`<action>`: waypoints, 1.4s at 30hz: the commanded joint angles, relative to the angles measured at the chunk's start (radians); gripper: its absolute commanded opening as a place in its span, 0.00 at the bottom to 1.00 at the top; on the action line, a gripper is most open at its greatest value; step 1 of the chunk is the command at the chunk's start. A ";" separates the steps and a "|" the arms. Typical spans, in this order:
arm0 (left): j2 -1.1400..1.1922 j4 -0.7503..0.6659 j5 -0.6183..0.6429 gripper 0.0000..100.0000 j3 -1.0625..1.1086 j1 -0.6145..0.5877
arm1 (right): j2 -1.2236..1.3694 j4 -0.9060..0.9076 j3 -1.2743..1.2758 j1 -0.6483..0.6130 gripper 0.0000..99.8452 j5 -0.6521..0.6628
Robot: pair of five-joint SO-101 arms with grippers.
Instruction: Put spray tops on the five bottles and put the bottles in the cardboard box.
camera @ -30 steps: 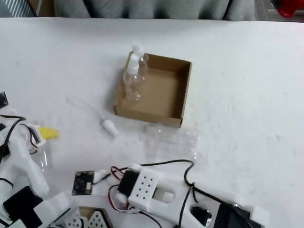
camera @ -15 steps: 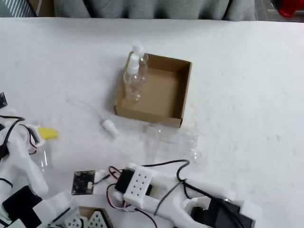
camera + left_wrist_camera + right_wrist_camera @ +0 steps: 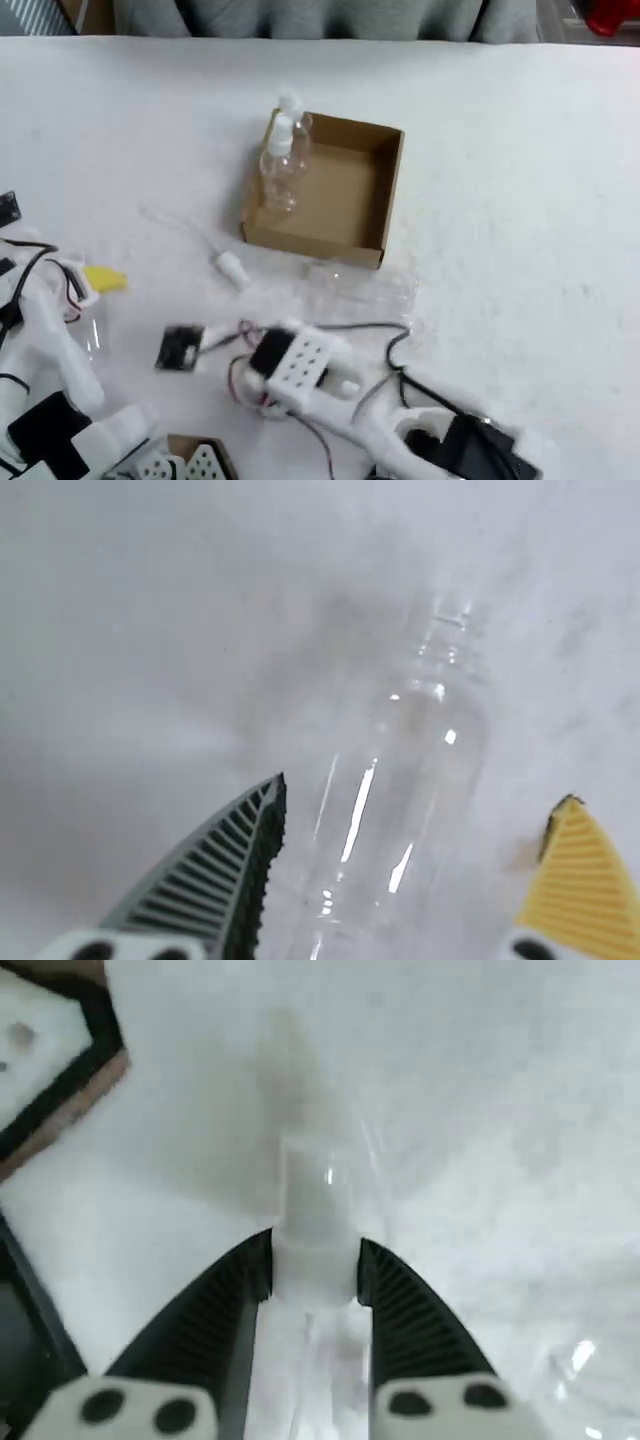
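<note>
The cardboard box [image 3: 345, 195] stands mid-table, with two capped bottles [image 3: 282, 150] upright at its left wall. A loose spray top [image 3: 230, 268] and a clear capless bottle [image 3: 365, 290] lie in front of it. My left gripper [image 3: 420, 792] is open around another capless bottle [image 3: 400, 810] lying on the table, grey finger [image 3: 220, 870] on one side, yellow finger [image 3: 575, 870] on the other. That yellow finger [image 3: 103, 281] shows at the left edge. My right gripper [image 3: 315, 1250] is shut on a white spray top [image 3: 315, 1215]. The right arm [image 3: 300, 365] sits low at the front centre.
White cloth covers the table [image 3: 520, 180], with open room right of and behind the box. A brown and black object [image 3: 50, 1060] lies close to the right gripper. Cables and a small black board [image 3: 180, 348] trail beside the right arm.
The right arm has shifted forward and left over the table, its black board moving away from the front edge. The left arm, box, loose spray top and lying bottle have not moved.
</note>
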 commanded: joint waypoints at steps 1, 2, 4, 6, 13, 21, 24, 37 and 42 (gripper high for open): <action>-0.005 -0.018 0.003 0.38 -0.037 0.038 | -0.120 0.036 -0.043 0.101 0.02 -0.003; -0.005 -0.015 0.002 0.38 -0.037 0.044 | -0.148 0.042 -0.041 0.124 0.02 -0.005; -0.007 -0.012 0.002 0.38 -0.037 0.048 | -0.197 0.058 -0.041 0.165 0.02 -0.015; -0.007 -0.012 0.002 0.38 -0.037 0.059 | -0.239 0.065 -0.041 0.205 0.02 -0.061; -0.013 -0.012 -0.032 0.38 -0.029 0.104 | -0.364 0.111 -0.046 0.315 0.02 -0.087; -0.015 -0.028 -0.049 0.38 -0.006 0.116 | -0.575 0.245 -0.046 0.455 0.02 0.011; -0.007 -0.061 -0.051 0.38 -0.005 0.116 | -0.662 0.291 -0.048 0.521 0.02 0.028; -0.005 -0.060 -0.106 0.38 -0.005 0.116 | -0.792 0.237 0.021 1.207 0.02 0.026; -0.005 -0.057 -0.110 0.38 -0.003 0.117 | -0.799 0.093 0.186 1.471 0.02 0.026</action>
